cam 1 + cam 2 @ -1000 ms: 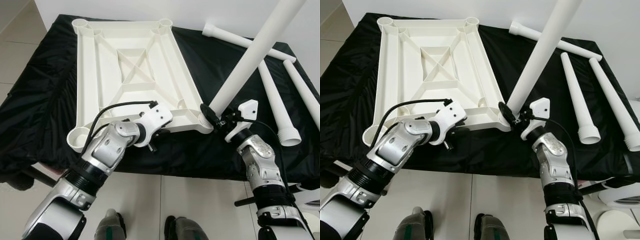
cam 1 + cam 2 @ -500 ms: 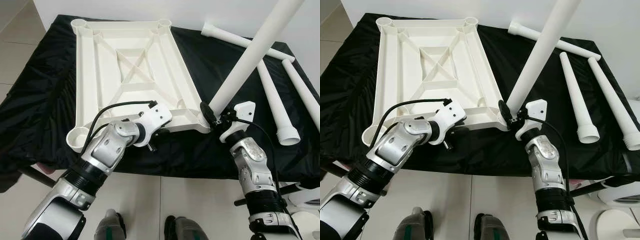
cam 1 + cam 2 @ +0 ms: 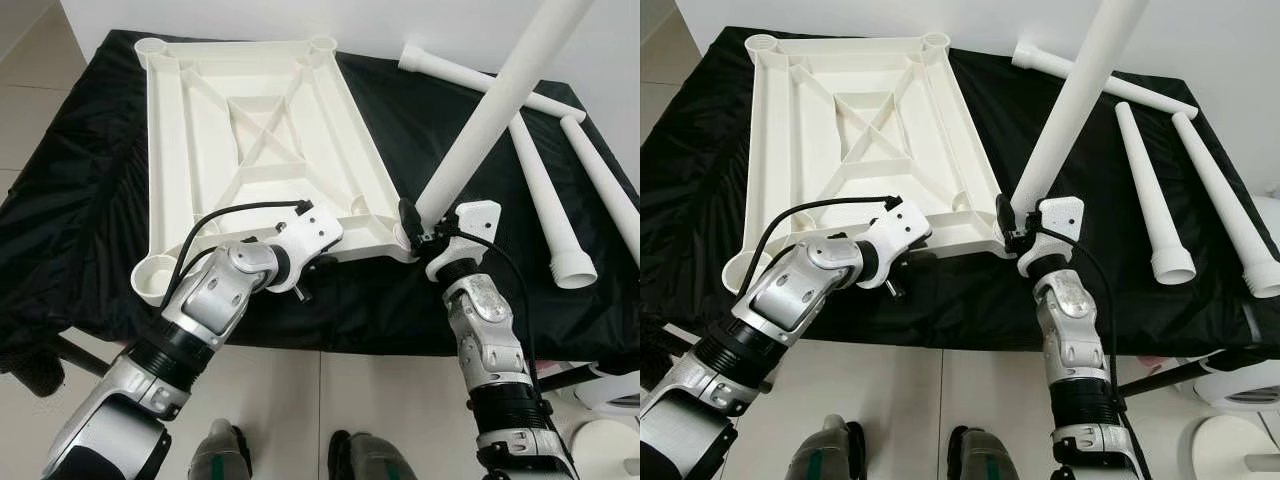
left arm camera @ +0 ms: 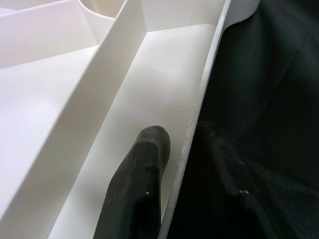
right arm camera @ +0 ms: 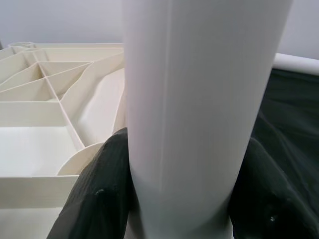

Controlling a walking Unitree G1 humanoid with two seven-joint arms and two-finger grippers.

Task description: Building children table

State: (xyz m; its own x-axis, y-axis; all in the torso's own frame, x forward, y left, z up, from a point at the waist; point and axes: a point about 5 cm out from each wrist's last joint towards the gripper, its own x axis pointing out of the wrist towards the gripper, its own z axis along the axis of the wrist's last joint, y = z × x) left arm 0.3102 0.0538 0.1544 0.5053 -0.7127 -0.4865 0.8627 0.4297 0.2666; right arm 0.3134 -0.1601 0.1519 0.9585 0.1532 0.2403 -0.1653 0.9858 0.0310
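Tabletop [image 3: 250, 150], white ribbed plastic, lies underside up on a black cloth [image 3: 70, 200], its four corner sockets open to the ceiling. Right gripper [image 3: 425, 232] is clamped around the foot of one leg [image 3: 490, 115], black fingers [image 5: 107, 194] pressed to either side of the tube, the leg tilted and its end right at the near right socket [image 3: 405, 235]. Left gripper [image 3: 318, 262] pinches the near rim of the top, one finger [image 4: 137, 189] inside the wall and the other outside on the cloth. Three more legs [image 3: 545, 195] lie loose on the cloth to the right, near one another and apart from the top

By the look of it, the hollow moulded parts are light and stiff but smooth, likely to slip or twist in a hard grip. A long leg held at its foot probably levers against the fingers, so the low hold close to the socket seems the better one, with the rim braced as it is
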